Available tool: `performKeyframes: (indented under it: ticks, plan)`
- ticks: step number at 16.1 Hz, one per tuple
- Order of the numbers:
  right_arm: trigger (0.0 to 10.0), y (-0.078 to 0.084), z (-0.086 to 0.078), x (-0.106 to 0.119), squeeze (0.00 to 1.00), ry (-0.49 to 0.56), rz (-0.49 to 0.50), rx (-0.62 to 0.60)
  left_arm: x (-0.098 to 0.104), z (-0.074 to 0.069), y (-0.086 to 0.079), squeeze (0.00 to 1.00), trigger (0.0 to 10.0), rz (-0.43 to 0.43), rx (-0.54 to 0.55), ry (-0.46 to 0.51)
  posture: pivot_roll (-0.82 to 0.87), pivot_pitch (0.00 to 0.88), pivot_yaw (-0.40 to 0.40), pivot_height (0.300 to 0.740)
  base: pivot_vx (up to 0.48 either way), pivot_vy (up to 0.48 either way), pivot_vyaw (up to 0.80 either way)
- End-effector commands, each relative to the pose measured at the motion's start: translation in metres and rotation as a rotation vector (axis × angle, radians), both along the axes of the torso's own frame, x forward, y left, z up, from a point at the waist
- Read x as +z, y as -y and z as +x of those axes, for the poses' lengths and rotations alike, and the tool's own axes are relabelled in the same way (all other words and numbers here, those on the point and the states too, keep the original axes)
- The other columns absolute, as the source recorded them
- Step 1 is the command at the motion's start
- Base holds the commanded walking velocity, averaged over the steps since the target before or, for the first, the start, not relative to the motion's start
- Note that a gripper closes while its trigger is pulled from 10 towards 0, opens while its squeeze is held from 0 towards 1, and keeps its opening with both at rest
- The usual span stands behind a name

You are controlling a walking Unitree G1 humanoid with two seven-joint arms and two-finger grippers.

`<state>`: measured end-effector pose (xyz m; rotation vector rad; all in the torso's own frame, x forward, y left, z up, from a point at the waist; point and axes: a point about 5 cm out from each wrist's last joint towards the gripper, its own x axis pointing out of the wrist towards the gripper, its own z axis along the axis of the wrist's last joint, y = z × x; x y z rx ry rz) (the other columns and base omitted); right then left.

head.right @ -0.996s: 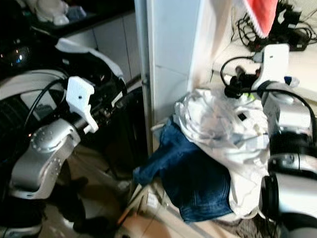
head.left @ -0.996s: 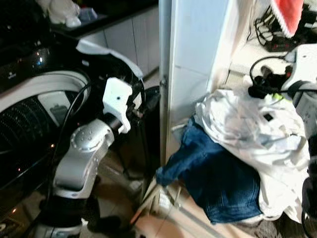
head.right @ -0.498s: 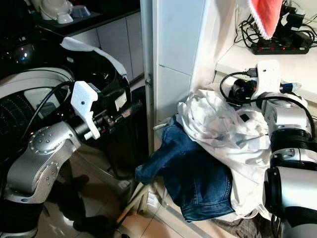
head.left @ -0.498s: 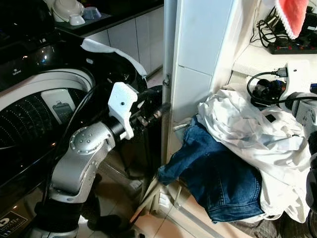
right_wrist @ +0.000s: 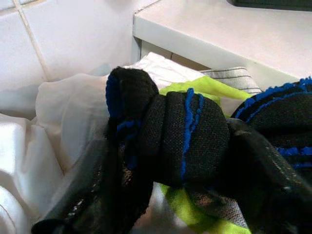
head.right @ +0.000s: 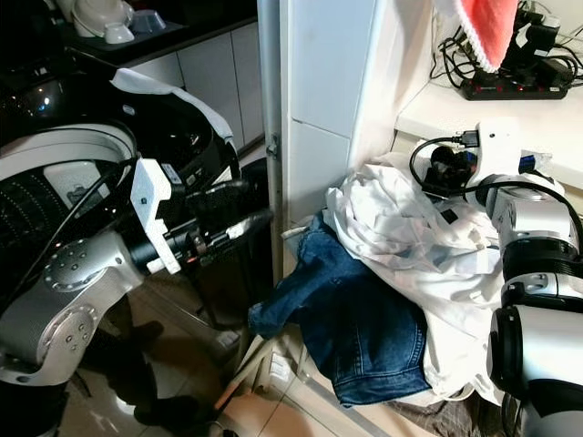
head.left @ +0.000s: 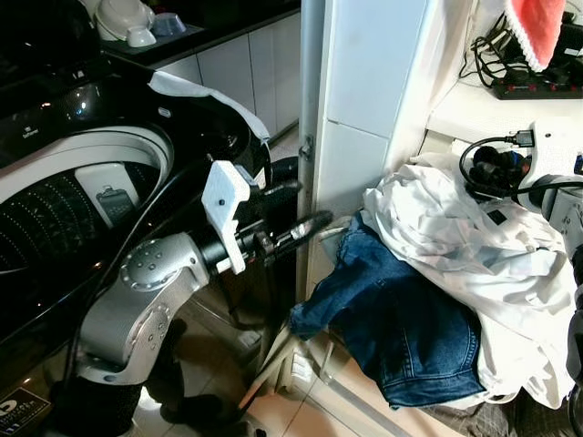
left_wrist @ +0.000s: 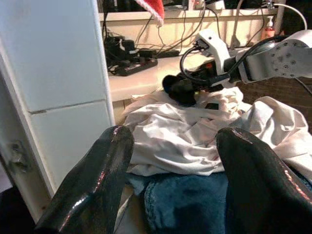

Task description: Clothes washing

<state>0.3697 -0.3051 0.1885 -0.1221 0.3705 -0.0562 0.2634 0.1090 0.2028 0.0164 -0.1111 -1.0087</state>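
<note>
A heap of laundry lies right of the white cabinet: a crumpled white shirt point(head.left: 455, 237) on top and blue jeans point(head.left: 401, 328) hanging down its front. My right gripper point(right_wrist: 180, 161) is shut on a black knit garment with blue stitching point(right_wrist: 190, 131), held just above the far right of the heap point(head.left: 487, 168). A yellow-green cloth point(right_wrist: 195, 87) lies under it. My left gripper point(head.left: 310, 205) is open and empty, stretched out level in front of the cabinet's edge, pointing at the heap. The open washing machine point(head.left: 73, 182) stands on the left.
A white cabinet with a metal edge post point(head.left: 310, 109) rises between the washer and the heap. A shelf with a power strip and cables point(head.left: 528, 86) sits behind the heap, and something red point(head.left: 537, 27) hangs above. White cloth point(head.left: 196, 91) drapes over the washer's lid.
My left arm has reached out to the right toward the heap and its fingers have spread apart. The right gripper keeps its hold on the black garment and has moved down. The camera shifted slightly.
</note>
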Motion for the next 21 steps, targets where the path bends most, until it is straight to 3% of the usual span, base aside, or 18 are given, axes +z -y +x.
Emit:
performKeyframes:
  ticks: [1, 15, 21]
  plan:
    - [0.0, -0.001, 0.001, 0.000, 0.00, -0.010, 0.017, 0.008, 0.002, -0.003, 0.000, 0.00, 10.0, 0.006, -0.018, 0.011, 0.04, 0.000, 0.040, 0.740, 0.000, 0.000, 0.00]
    - [0.0, 0.002, -0.005, -0.002, 0.00, 0.006, 0.048, 0.020, -0.002, -0.002, 0.002, 0.00, 10.0, 0.008, -0.002, 0.002, 0.04, 0.000, 0.033, 0.740, 0.000, 0.000, 0.00]
    - [0.0, 0.009, -0.012, 0.039, 0.00, 0.155, 0.067, 0.030, 0.005, 0.010, 0.004, 0.00, 10.0, -0.030, 0.070, 0.036, 0.02, 0.000, 0.061, 0.740, 0.000, 0.000, 0.00]
